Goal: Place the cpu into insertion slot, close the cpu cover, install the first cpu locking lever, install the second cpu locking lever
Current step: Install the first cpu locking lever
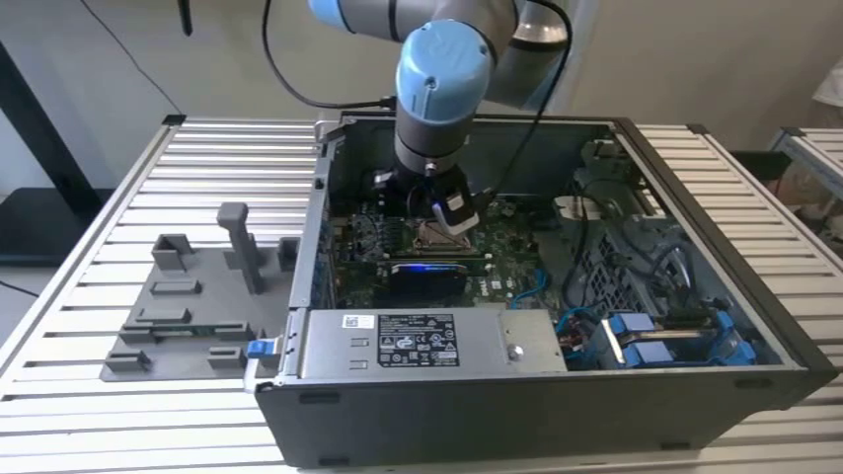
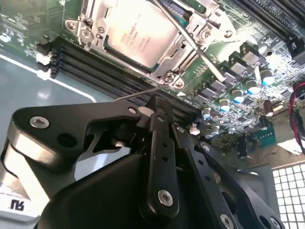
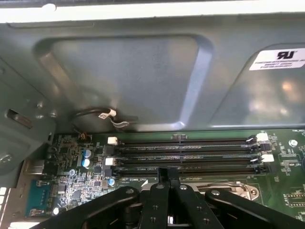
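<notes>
In the exterior view, a ribbed metal table is seen at nine o'clock of the open case. In the second wrist view, the matte black gripper, pressed together, hovers just beside the socket, where the flat silver-grey cpu sits under the thin metal cpu cover

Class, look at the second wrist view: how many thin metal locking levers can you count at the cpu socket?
2: one lever crosses the cpu cover diagonally; the other lies beside the socket's corner, nearest the tool. More may be hidden.
</notes>
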`<state>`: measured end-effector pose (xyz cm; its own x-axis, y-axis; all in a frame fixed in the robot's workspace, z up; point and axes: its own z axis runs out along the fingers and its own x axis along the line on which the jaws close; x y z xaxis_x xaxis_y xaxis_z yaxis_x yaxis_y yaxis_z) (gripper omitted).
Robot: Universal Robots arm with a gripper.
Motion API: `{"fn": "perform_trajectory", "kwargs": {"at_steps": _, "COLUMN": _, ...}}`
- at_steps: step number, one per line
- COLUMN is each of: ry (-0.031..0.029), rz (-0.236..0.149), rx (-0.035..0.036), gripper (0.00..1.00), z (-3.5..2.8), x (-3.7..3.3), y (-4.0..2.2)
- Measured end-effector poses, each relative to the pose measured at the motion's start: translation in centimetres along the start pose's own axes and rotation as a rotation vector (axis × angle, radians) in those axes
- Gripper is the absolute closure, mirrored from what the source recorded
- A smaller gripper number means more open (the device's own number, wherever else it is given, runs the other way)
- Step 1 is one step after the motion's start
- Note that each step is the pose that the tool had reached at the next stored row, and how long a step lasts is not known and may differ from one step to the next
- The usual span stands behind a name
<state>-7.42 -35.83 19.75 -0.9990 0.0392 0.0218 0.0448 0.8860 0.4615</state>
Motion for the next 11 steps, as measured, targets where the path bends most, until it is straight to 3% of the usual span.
{"fn": "perform_trajectory", "kwargs": {"at_steps": 4, "ry": 0.0160, "rz": -0.016, "rx": 0.0118, "gripper": 0.89, "z": 0.13, "x": 0.01, "y": -0.07}}
{"fn": "perform_trajectory", "kwargs": {"at_steps": 11, "ry": 0.0164, "rz": -0.017, "rx": 0.0266, "gripper": 0.89, "z": 0.32, "x": 0.00, "y": -0.17}}
